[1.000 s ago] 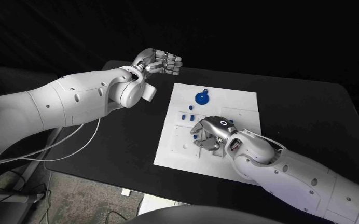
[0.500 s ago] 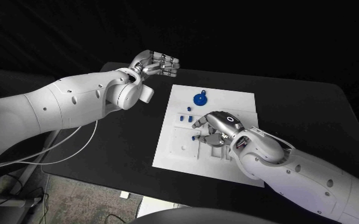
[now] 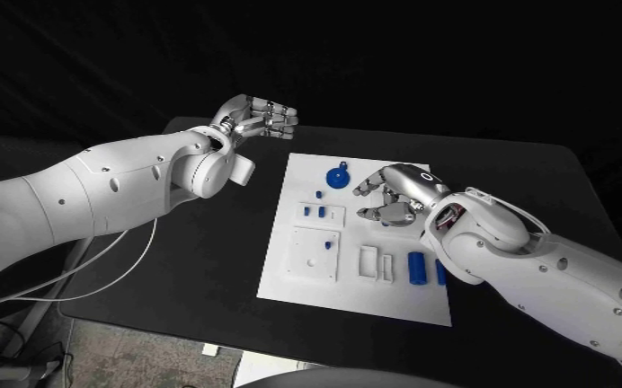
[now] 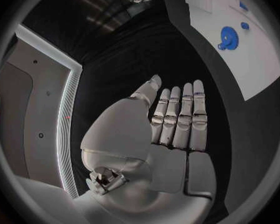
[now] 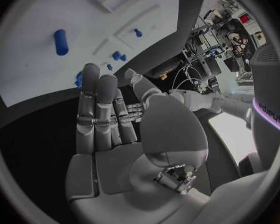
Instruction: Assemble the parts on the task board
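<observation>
Right hand (image 3: 395,195) hovers empty over task board (image 3: 389,298), fingers loosely apart, just beside the blue gear (image 3: 338,178) on its left; left hand (image 3: 260,117), fingers together, waits off-board above desk (image 3: 194,253).

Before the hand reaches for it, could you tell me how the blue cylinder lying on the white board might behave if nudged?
The blue cylinder lies on its side on the flat white task board, so it would probably roll. It looks rigid, smooth and light, so possibly slippery.
</observation>
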